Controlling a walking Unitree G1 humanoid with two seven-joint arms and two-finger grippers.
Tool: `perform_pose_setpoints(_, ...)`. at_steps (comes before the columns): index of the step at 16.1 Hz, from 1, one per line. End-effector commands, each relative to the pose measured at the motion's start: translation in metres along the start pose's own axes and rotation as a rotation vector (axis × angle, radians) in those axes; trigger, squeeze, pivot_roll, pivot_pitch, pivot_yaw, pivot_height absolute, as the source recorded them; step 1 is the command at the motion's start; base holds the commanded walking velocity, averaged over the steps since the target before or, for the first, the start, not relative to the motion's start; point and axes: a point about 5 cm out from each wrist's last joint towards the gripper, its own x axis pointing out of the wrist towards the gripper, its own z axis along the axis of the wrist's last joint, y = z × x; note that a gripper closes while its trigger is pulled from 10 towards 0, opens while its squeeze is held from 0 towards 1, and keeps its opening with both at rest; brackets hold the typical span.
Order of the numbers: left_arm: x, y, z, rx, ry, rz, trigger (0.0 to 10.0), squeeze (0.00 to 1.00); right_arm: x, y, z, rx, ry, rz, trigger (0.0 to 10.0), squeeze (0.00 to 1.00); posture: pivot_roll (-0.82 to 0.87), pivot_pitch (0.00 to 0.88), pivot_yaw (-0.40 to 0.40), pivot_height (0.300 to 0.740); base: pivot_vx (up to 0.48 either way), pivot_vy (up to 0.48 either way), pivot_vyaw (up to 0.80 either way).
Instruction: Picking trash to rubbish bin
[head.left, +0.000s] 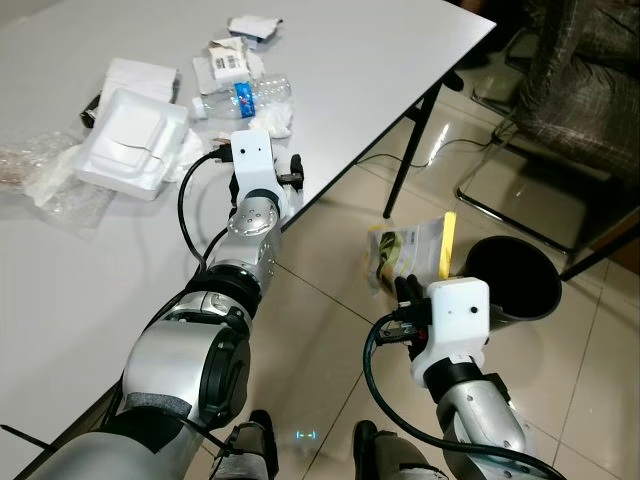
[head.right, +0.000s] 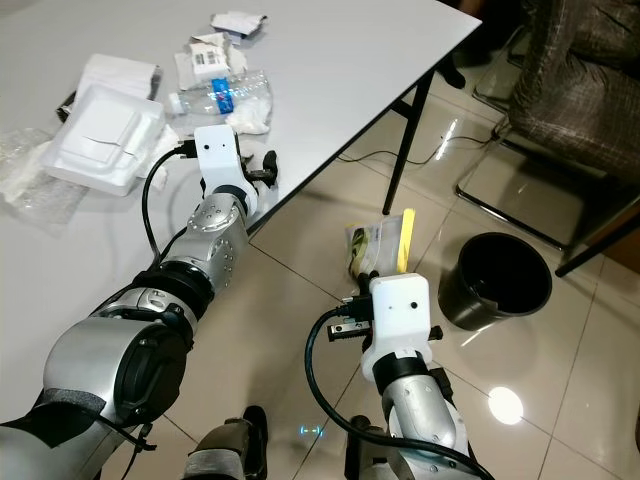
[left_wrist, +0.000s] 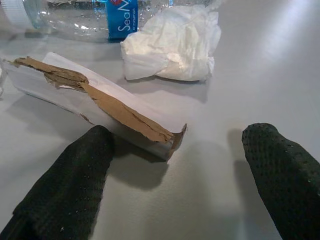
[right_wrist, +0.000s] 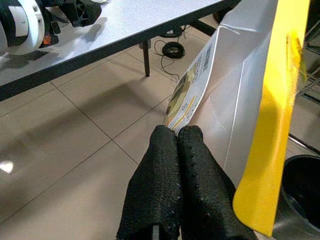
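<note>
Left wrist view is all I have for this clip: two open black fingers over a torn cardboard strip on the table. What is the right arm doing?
Observer: The right gripper is shut on a yellow-edged plastic packet, held above the floor.
Operator: Is a bin nearby?
Observer: Yes, a black rubbish bin stands on the tiles just right of the packet.
Operator: Any more trash on the table beyond my bottle and tissue?
Observer: A white foam food box lies further left of the left gripper.
</note>
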Motion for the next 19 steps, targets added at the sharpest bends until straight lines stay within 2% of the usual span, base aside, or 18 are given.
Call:
perform_pose_setpoints(1,-0.001,0.003,-0.007,0.034,0.02,0.03,10.0,0.0,-0.004,0.0,0.0,0.003,0.013,-0.007,10.0,0.0,-0.07,0.293,-0.003,0.74,0.0,0.0,0.0)
perform_pose_setpoints(8,0.0,0.011,-0.003,0.084,-0.003,0.116,10.0,0.0,-0.009,0.0,-0.001,0.006,0.028,-0.013,10.0,0.0,-0.09,0.301,-0.011,0.74,0.0,0.0,0.0)
perform_pose_setpoints(10,-0.002,0.021,-0.01,0.116,0.027,0.17,10.0,0.0,-0.009,0.001,-0.001,0.007,0.031,-0.012,10.0,0.0,-0.09,0.303,-0.012,0.74,0.0,0.0,0.0)
perform_pose_setpoints(14,-0.004,0.031,-0.021,0.154,0.058,0.207,10.0,0.0,-0.009,0.002,-0.001,0.011,0.035,-0.009,10.0,0.0,-0.09,0.308,-0.011,0.74,0.0,0.0,0.0)
perform_pose_setpoints(15,-0.006,0.035,-0.025,0.163,0.075,0.212,7.1,0.0,-0.01,0.003,-0.001,0.013,0.037,-0.01,10.0,0.0,-0.09,0.31,-0.011,0.74,0.0,0.0,0.0)
perform_pose_setpoints(16,-0.007,0.039,-0.03,0.178,0.089,0.214,1.3,0.0,-0.01,0.003,-0.001,0.014,0.039,-0.011,10.0,0.0,-0.1,0.311,-0.01,0.74,0.0,0.0,0.0)
perform_pose_setpoints(17,-0.007,0.039,-0.031,0.183,0.092,0.213,1.3,0.0,-0.01,0.003,-0.001,0.015,0.04,-0.011,10.0,0.0,-0.1,0.311,-0.01,0.74,0.0,0.0,0.0)
perform_pose_setpoints(18,-0.009,0.042,-0.035,0.183,0.109,0.217,0.0,0.0,-0.01,0.003,-0.001,0.016,0.041,-0.012,10.0,0.0,-0.1,0.311,-0.01,0.74,0.0,0.0,0.0)
perform_pose_setpoints(19,-0.011,0.047,-0.041,0.169,0.134,0.227,0.0,0.0,-0.011,0.003,-0.001,0.017,0.043,-0.014,10.0,0.0,-0.1,0.313,-0.01,0.74,0.0,0.0,0.0)
